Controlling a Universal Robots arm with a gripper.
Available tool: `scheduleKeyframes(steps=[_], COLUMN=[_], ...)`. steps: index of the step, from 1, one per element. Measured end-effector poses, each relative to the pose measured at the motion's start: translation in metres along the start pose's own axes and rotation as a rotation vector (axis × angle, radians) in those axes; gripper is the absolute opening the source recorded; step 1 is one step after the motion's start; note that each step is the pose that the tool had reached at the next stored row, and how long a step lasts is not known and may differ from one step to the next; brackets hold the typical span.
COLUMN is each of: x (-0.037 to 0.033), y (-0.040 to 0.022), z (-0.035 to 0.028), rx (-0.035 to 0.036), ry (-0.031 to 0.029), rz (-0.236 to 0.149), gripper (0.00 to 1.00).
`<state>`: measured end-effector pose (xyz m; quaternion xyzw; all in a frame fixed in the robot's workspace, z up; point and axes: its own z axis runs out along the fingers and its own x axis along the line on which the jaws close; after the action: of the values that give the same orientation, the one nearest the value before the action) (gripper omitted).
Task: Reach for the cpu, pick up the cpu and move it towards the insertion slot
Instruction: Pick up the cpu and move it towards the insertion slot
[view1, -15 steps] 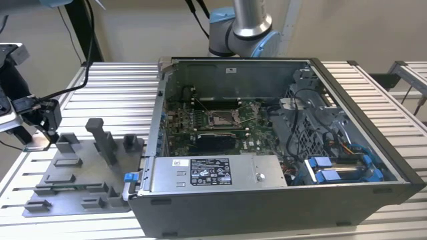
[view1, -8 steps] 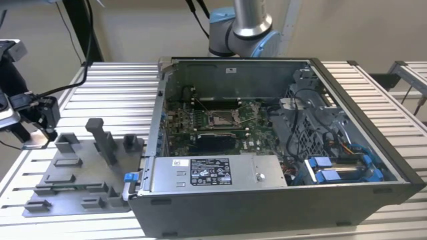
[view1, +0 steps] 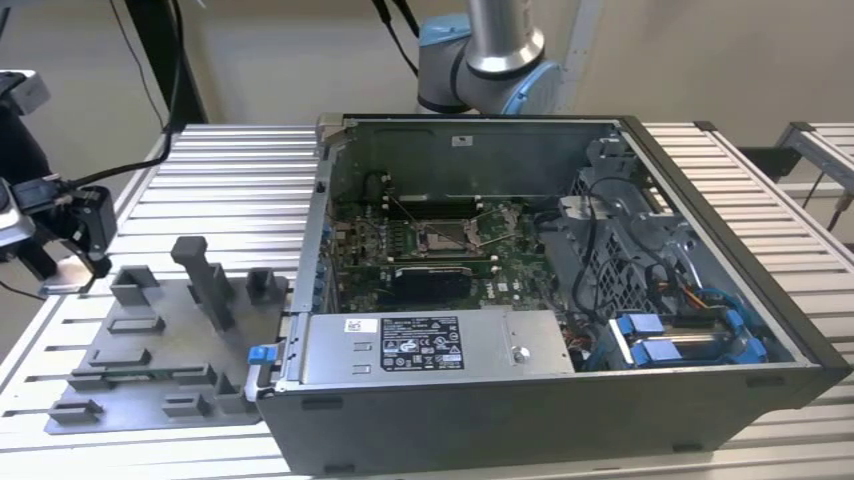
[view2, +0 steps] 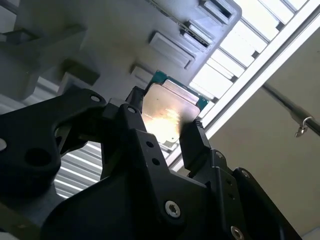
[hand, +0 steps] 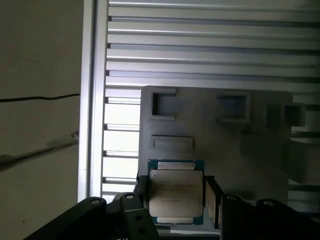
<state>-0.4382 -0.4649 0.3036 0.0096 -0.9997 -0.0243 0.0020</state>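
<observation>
Gripping the cpu (hand: 176, 192) by 2 opposite edges, the hand (view2: 164, 125) hangs at the exterior view's left, by the grey fixture tray (view1: 147, 390). It is well apart from the insertion slot (view1: 447, 237) inside the open computer case (view1: 534, 410). Its fingers (hand: 210, 197) are drawn in narrow against the chip's sides.

From where I stand, the hold looks slight: only thin edges are pinched, so a jolt or a tilt could twist the plate or let it slip. The case wall stands between tray and slot, and a low path might clip its rim.

The cpu is a thin flat square, its pale silvery lid catching glare above a green border. The fingers are matt black and angular. The tray is dull grey plastic with blocky posts and recesses, set on a ribbed metal counter (view1: 227, 170). The slot shows a shiny metal frame.
</observation>
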Motion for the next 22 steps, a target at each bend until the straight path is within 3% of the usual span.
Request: scheduleKeyframes(steps=[22], x=[0.0001], y=[0.0015], z=[-0.0301], rx=[0.0000], ry=[-0.0001], rz=[0.000], gripper=[0.00])
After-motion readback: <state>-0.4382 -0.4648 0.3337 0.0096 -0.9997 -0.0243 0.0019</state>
